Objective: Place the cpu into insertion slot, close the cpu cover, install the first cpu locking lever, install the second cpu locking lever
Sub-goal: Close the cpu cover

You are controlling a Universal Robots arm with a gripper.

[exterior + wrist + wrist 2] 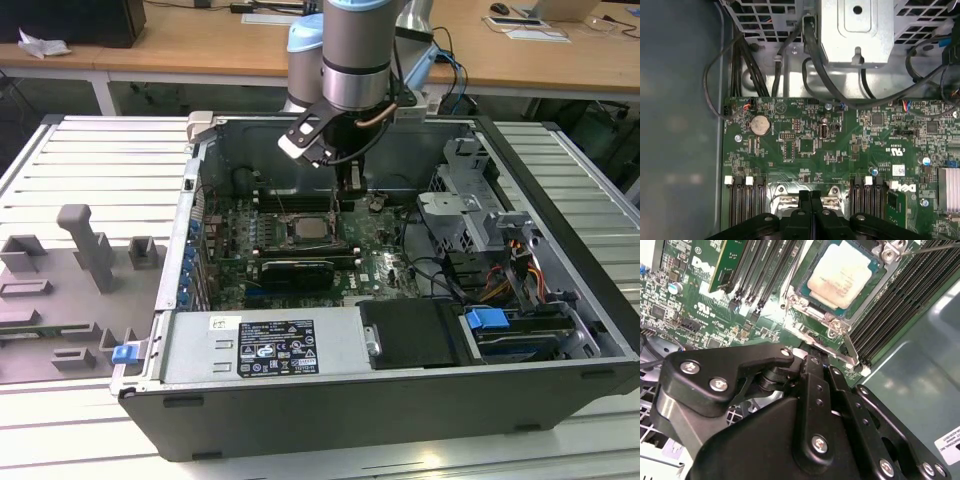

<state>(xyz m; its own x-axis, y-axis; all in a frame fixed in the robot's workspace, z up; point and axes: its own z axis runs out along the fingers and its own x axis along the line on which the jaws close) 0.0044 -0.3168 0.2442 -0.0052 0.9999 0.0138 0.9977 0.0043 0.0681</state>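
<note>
The cpu [839, 276], a pale beige square chip, lies flat in the insertion slot [812, 314] on the green motherboard, also seen as the cpu [308, 230] in the exterior view. The silver cpu cover [799, 301] stands open at the socket's side nearest my gripper. A thin metal lever [850, 346] runs from the socket's corner toward my gripper [812, 360], and a second thin rod [935, 247] sticks out on the far side. My gripper [810, 196] hangs just above the socket's edge, fingers [804, 199] pressed together with nothing visible between them. In the exterior view the gripper [347, 195] is just behind the socket.
Black memory slots [900, 295] flank the socket. A black graphics card [295, 270] lies in front of it, the power supply [260, 345] nearer still. A drive cage [470, 210] and cables [790, 60] fill the exterior view's right. Case walls [195, 200] surround everything.
</note>
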